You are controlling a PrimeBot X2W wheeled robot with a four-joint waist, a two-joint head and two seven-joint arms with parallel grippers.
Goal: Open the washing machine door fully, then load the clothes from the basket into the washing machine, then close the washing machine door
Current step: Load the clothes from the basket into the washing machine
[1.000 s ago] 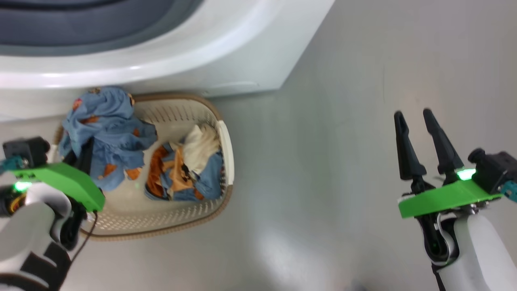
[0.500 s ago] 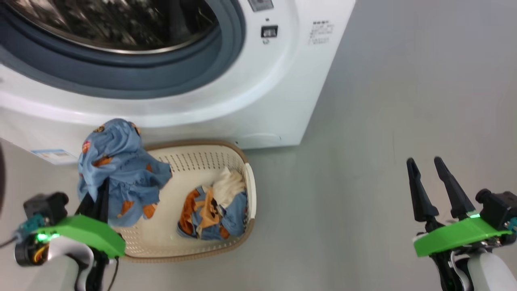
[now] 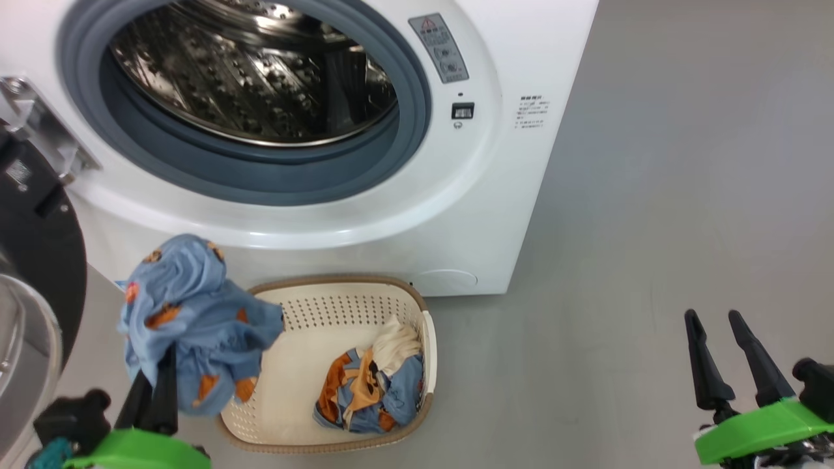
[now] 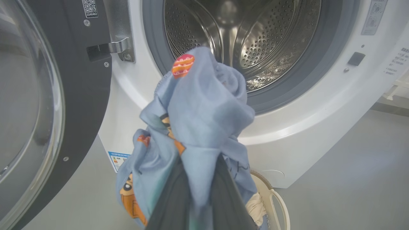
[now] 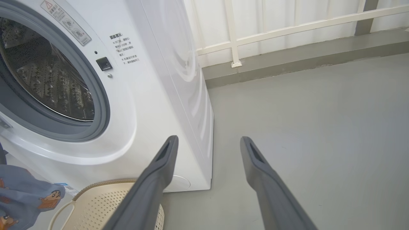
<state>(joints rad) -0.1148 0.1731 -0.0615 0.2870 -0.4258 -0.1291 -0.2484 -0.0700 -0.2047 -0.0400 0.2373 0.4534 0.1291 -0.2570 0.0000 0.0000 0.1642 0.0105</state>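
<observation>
Illumination is bright, even and diffuse; shadows are faint. Sharp specular highlights break across the steel drum [image 3: 260,71], and a soft sheen lies on the grey floor [image 3: 651,195]. The washing machine door [image 4: 28,105] glass carries pale reflections. In the left wrist view the blue garment [image 4: 204,105] and the left end effector [image 4: 198,166], close to the lens, are soft. Wide-angle bowing curves the washing machine [image 5: 153,105] sides in the right wrist view.

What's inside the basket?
A crumpled pile of clothes, blue, orange and cream, lies by the right wall of the basket. A hanging blue garment hides the left corner, and anything under the pile is covered.
</observation>
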